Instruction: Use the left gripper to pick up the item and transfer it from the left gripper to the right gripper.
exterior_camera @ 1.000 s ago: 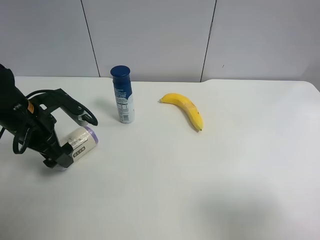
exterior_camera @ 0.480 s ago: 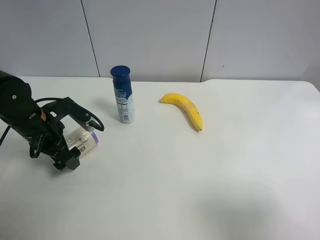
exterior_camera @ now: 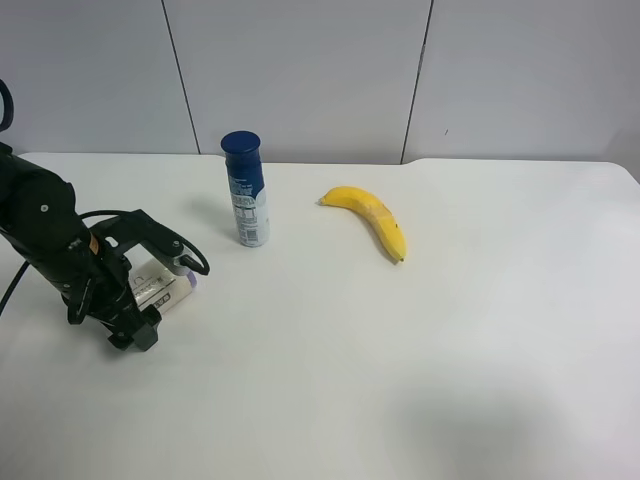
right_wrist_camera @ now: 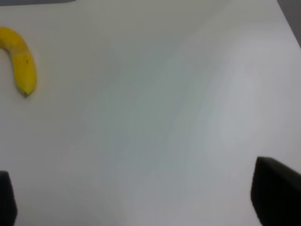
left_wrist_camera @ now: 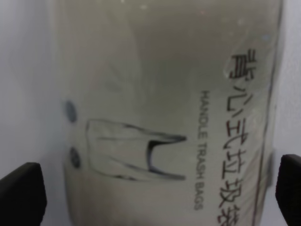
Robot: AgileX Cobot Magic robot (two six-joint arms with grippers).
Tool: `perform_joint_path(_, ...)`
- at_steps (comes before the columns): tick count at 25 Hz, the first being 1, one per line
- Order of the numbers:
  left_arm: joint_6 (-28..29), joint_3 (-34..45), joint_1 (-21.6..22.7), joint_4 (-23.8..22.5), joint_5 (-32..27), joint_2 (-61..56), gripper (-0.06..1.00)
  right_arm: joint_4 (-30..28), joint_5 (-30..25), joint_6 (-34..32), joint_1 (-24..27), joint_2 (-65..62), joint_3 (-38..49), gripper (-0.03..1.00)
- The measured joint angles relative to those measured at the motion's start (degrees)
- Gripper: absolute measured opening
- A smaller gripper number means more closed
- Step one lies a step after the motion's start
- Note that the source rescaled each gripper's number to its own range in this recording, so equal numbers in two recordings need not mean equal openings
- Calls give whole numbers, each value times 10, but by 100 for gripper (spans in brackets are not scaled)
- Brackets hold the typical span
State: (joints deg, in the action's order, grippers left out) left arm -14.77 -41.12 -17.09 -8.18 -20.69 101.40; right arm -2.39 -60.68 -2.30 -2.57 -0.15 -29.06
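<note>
1. Left hand [exterior_camera: 163, 298] stands wide, straddling the item [exterior_camera: 158, 283], which lies on the counter [exterior_camera: 400, 350] between its fingers; closing should clamp it.
2. Right hand [right_wrist_camera: 141, 200], also wide, hangs well apart, likely waiting to receive.

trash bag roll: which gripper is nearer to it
Left. The left gripper has its open jaws on either side of the roll; the right gripper is over the table, seeing only the banana.
</note>
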Motion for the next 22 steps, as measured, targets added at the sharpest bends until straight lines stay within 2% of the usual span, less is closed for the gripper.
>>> perform_joint_path(5,0,0,0,0,5,8,98,0,0,0,0,0,0,100)
perform_joint_path(7,0,0,0,0,6,9,87,0,0,0,0,0,0,100)
perform_joint_path(10,1,0,0,0,8,9,52,0,0,0,0,0,0,100)
perform_joint_path(13,1,0,0,0,8,9,3,0,0,0,0,0,0,100)
perform_joint_path(14,1,0,0,0,8,9,0,0,0,0,0,0,0,100)
perform_joint_path(22,1,0,0,-5,0,0,0,0,0,0,0,0,0,100)
